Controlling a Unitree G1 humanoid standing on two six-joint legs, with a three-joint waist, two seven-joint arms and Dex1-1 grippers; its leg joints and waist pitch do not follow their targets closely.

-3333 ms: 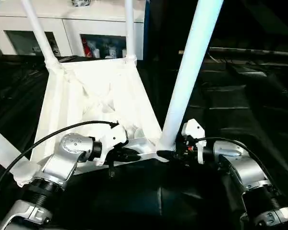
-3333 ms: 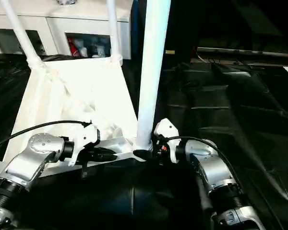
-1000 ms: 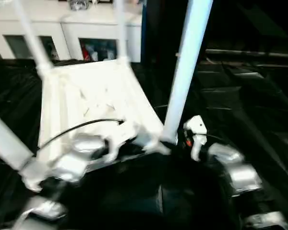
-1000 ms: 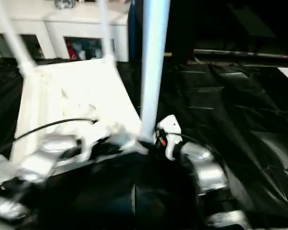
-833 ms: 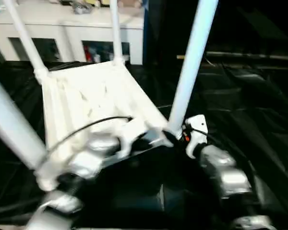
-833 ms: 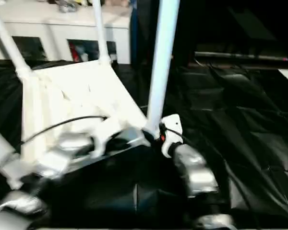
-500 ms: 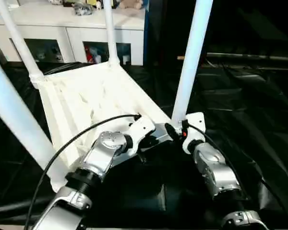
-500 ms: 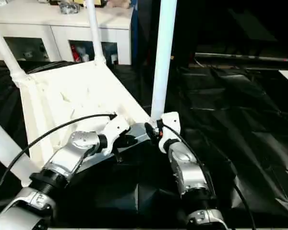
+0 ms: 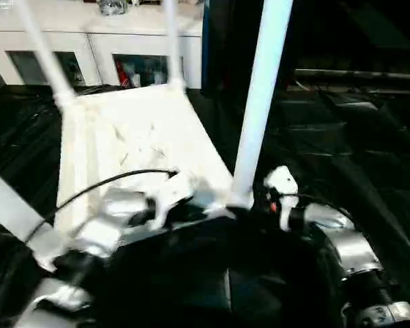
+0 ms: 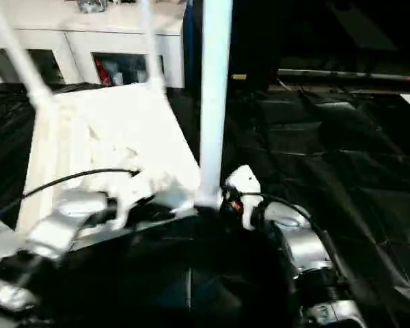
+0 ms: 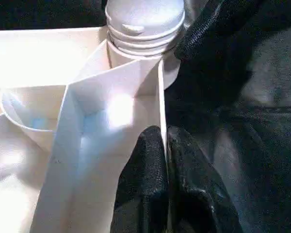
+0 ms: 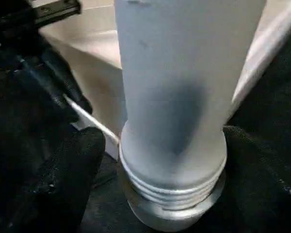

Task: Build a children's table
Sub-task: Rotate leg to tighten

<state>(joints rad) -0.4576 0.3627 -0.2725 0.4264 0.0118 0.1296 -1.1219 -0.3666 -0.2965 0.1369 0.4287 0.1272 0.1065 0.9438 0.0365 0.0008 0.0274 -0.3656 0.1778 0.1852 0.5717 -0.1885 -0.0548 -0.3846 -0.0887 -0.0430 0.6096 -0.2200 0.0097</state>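
The children's table lies upside down: its white top (image 9: 137,137) rests on black sheeting with white legs standing up from the corner sockets. The near right leg (image 9: 258,102) rises beside my right arm. Its threaded base (image 12: 172,184) sits between the fingers (image 12: 63,184) of my right gripper (image 9: 249,205), which stand spread on either side with a gap on one side. My left gripper (image 11: 165,160) is shut on the top's thin raised rim (image 11: 161,97) close to that corner socket. Two far legs (image 9: 172,41) and a near left leg (image 9: 7,205) also stand up.
A white cabinet (image 9: 123,27) with glass-front shelves stands behind the table top. Crumpled black sheeting (image 9: 342,137) covers the floor all around. A black cable (image 9: 102,184) loops from my left forearm over the top.
The table and my left arm have blurred in the head view, so they are moving. My left gripper keeps pinching the rim and my right gripper stays at the near right leg's base.
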